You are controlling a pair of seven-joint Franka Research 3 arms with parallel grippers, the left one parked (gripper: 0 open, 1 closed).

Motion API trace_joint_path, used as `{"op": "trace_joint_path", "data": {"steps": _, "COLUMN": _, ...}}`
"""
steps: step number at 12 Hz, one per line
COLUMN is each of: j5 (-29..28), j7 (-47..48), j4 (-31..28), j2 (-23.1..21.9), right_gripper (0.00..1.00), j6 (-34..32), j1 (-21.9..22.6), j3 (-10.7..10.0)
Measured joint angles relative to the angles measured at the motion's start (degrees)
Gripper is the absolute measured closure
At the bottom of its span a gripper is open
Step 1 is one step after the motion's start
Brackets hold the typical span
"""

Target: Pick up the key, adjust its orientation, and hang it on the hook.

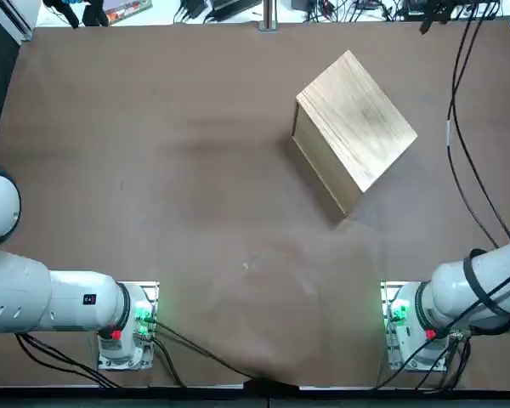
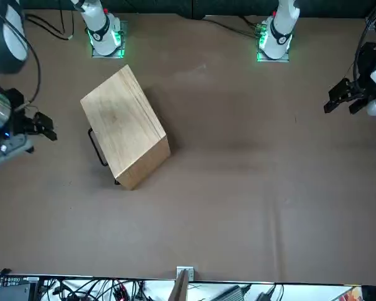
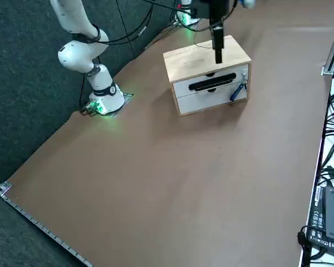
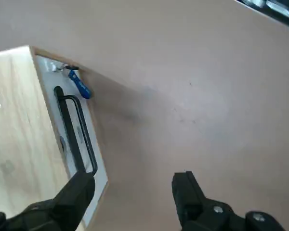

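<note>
Top view: one wooden box (image 1: 357,127) upper right of frame on one brown tabletop (image 1: 195,212). Front view: same box, left of centre; right claw (image 2: 50,128) at left edge, near the box. Right side view: box top centre, two white drawer fronts (image 3: 211,89); one blue-headed key (image 3: 237,92) hangs at the box front, toward its right end. Right wrist view: one key, one black handle (image 4: 82,130) beside it; claw's two fingers (image 4: 188,192) wide apart, nothing between.

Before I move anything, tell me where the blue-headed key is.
In the right side view, the blue-headed key hangs on the wooden box's white drawer front, beside the black handle, at the end nearer the cable-strewn table edge.
</note>
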State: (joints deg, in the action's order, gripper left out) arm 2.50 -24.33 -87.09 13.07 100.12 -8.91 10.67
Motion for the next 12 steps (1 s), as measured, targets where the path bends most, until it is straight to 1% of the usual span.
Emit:
{"op": "trace_joint_path", "data": {"steps": 1, "j5": 0.0, "j7": 2.9, "j4": 0.0, "j2": -1.0, "right_gripper": 0.0, "j6": -1.0, "j1": -0.5, "j3": 0.0}}
{"op": "trace_joint_path", "data": {"steps": 2, "j5": 0.0, "j7": 8.8, "j4": 0.0, "j2": -2.9, "right_gripper": 0.0, "j6": -3.1, "j1": -1.3, "j3": 0.0}}
{"op": "trace_joint_path", "data": {"steps": 3, "j5": 0.0, "j7": 11.5, "j4": 0.0, "j2": -3.8, "right_gripper": 0.0, "j6": -4.2, "j1": -1.3, "j3": 0.0}}
{"op": "trace_joint_path", "data": {"steps": 7, "j5": 0.0, "j7": 17.6, "j4": 0.0, "j2": -7.1, "right_gripper": 0.0, "j6": -6.9, "j1": -1.2, "j3": 0.0}}
{"op": "trace_joint_path", "data": {"steps": 8, "j5": 0.0, "j7": 18.2, "j4": 0.0, "j2": -7.6, "right_gripper": 0.0, "j6": -7.3, "j1": -0.6, "j3": -0.6}}
{"op": "trace_joint_path", "data": {"steps": 9, "j5": 0.0, "j7": 18.7, "j4": -0.1, "j2": -8.1, "right_gripper": 0.0, "j6": -7.7, "j1": 1.1, "j3": -2.4}}
{"op": "trace_joint_path", "data": {"steps": 11, "j5": -0.1, "j7": 19.9, "j4": -0.2, "j2": -8.8, "right_gripper": 0.0, "j6": -8.1, "j1": 5.5, "j3": -7.4}}
{"op": "trace_joint_path", "data": {"steps": 12, "j5": -0.2, "j7": 21.2, "j4": -0.4, "j2": -9.1, "right_gripper": 0.0, "j6": -8.3, "j1": 7.5, "j3": -9.3}}
